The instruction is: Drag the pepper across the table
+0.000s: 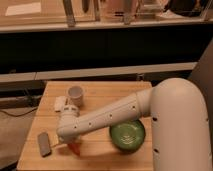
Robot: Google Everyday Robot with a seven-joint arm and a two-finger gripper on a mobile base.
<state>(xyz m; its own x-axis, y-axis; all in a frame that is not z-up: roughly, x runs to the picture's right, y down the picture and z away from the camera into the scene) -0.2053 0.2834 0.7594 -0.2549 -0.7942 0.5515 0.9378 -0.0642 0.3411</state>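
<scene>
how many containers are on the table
2: a cup at the back left and a green bowl at the front right, partly behind the arm. The end effector is down at the pepper, front left.

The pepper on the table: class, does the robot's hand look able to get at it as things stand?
Probably yes. The hand is already low over the table, right at the pepper, with nothing between them; the grey block and green bowl lie off to either side.

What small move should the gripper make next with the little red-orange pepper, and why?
Probably a short sideways pull along the light-wood slatted table. The gripper is low at the front left, right over the small red-orange pepper, which lies between the grey rectangular block and the green bowl, so keep the drag clear of both.
</scene>
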